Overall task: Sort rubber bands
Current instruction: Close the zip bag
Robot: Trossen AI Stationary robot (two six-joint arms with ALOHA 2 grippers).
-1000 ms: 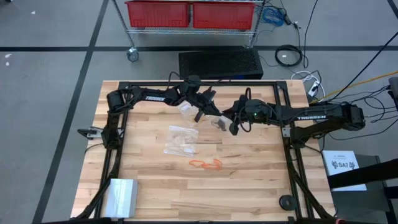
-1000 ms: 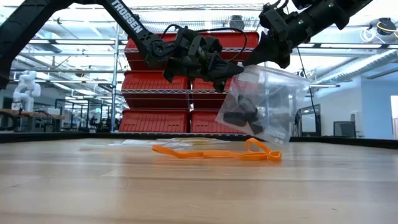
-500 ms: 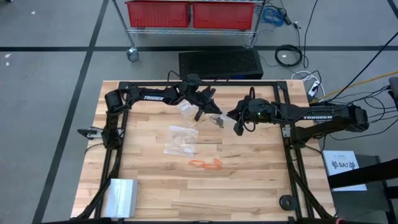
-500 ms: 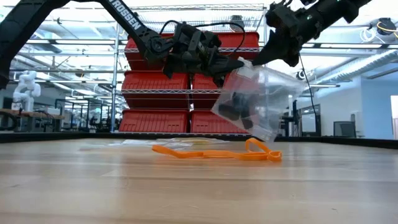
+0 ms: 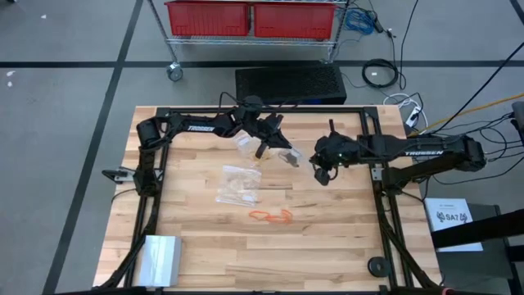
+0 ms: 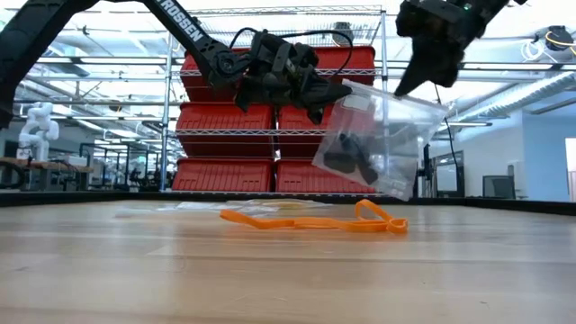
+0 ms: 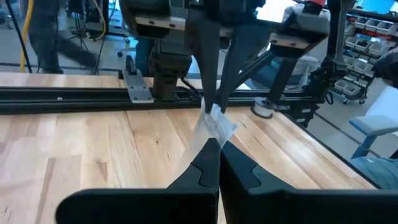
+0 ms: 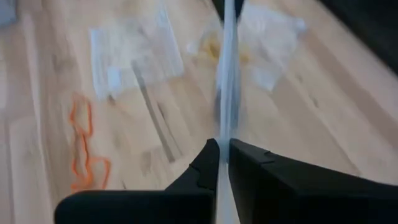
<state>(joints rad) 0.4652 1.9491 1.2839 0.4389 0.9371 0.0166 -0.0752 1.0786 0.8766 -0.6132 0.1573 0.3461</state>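
With both pincers, left (image 6: 337, 90) and right (image 6: 405, 85), clamped on the clear plastic bag (image 6: 378, 144) of black rubber bands (image 6: 351, 162) above the worktop (image 5: 327, 238), ease apart evenly.

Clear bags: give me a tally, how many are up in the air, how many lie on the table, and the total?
Clear bag in the air, pinched by left claw and right claw: 1
Clear bags flat on the table: 2
Total: 3
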